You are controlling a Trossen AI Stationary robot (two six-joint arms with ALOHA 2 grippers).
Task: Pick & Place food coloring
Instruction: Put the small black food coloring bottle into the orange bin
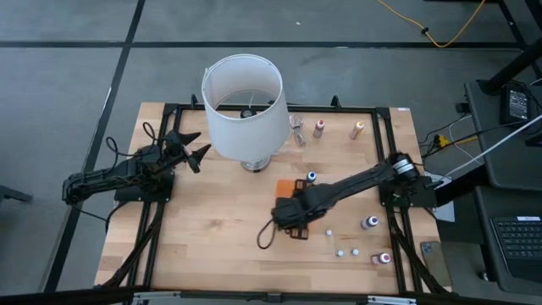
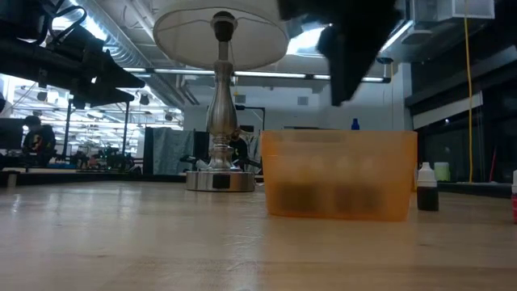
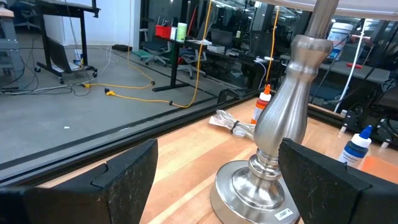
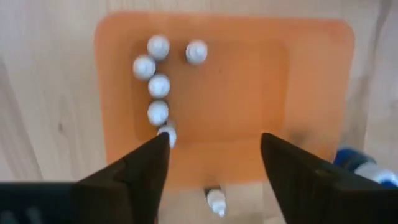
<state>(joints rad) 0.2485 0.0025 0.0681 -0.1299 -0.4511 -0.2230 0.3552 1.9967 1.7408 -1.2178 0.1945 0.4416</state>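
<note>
Above a translucent orange plastic tray (image 4: 249, 81) near the middle of the light wooden tabletop (image 1: 212, 220), the right end effector (image 4: 214, 152) hangs with its two dark fingers spread wide and nothing between them. Inside the tray, six tiny white-capped food coloring bottles (image 4: 158, 86) stand clustered along one side, and a seventh tiny bottle (image 4: 216, 200) stands on the wood just outside the tray's edge. More small bottles are scattered over the tabletop on the right arm's side: a blue-capped one (image 1: 312, 176) just beside the tray, a purple one (image 1: 370, 223), a pink-red one (image 1: 384, 257), and two with orange and red tones (image 1: 358, 129) near the far edge. On the opposite side of the tabletop, the left end effector (image 3: 217, 177) rests spread apart and empty, facing the brushed-metal base (image 3: 280, 149) of a lamp with a large white shade (image 1: 244, 106).
</note>
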